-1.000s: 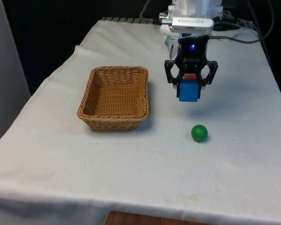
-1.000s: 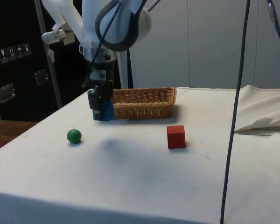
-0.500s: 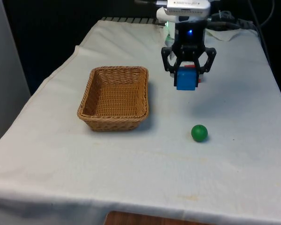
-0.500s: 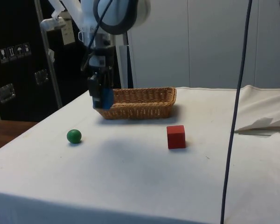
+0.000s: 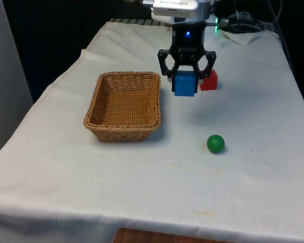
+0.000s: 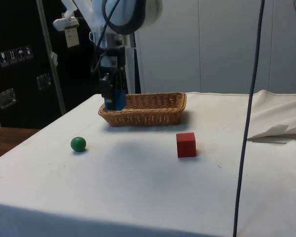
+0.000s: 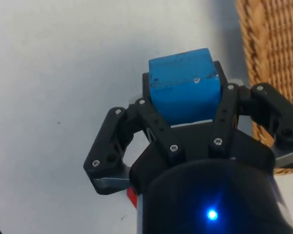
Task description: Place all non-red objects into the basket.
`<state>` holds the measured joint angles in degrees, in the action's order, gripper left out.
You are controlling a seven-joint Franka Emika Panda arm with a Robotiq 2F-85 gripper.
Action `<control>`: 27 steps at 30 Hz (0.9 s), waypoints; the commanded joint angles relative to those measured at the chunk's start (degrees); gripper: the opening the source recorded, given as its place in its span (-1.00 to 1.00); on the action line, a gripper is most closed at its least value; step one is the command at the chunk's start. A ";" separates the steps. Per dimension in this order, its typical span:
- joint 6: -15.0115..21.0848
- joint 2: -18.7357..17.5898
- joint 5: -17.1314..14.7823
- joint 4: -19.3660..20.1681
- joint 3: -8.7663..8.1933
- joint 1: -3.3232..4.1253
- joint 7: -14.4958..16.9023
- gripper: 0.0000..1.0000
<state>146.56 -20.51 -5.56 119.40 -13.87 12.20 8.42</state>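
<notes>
A green ball (image 5: 216,143) lies nearest on the white cloth (image 5: 142,177), well apart from the other things and toward the front view's right. Farther back, toward the front view's left, a wicker basket (image 5: 123,105) sits with nothing in it. Just beside its far right corner the gripper (image 5: 185,84) hangs above the cloth, its fingers clamped on a blue block (image 5: 184,84), which is held clear of the table. In the wrist view the blue block (image 7: 184,90) sits squeezed between the black fingers (image 7: 151,122) with the basket rim (image 7: 263,53) close alongside. Behind the gripper a red block (image 5: 210,81) rests on the cloth; in the side view it (image 6: 186,144) stands apart from the basket (image 6: 147,109)
</notes>
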 commanded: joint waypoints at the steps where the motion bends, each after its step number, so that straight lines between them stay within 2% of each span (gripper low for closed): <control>1: -0.11 -0.29 -0.57 -0.34 0.17 -0.57 0.86 -0.98; 7: 0.06 -1.03 -0.17 -0.69 -1.66 -0.52 2.06 -0.98; 8: 0.06 -0.92 0.00 -0.52 -1.89 -0.11 1.72 -0.98; 9: 0.11 -1.09 -0.11 -0.69 -1.89 -0.52 2.23 -0.98; 15: 0.23 -1.66 -0.11 -0.86 -4.07 -0.52 4.01 -0.98; 16: 0.06 -1.49 0.00 -0.69 -4.13 -0.17 3.55 -0.98; 17: 0.23 -1.72 -0.17 -0.86 -4.24 -0.46 4.18 -0.98; 19: 0.23 -1.89 -0.17 -0.92 -4.70 -0.57 4.64 -0.98; 24: 0.17 -2.35 -0.34 -1.09 -6.02 -0.63 5.84 -0.98; 25: 0.11 -2.18 0.00 -0.92 -6.30 -0.17 5.33 -0.98; 26: 0.17 -2.41 -0.34 -1.15 -6.25 -0.69 6.07 -0.98; 27: 0.17 -2.46 -0.34 -1.15 -6.42 -0.69 6.25 -0.98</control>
<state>146.68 -22.80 -5.56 118.49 -20.63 11.97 14.04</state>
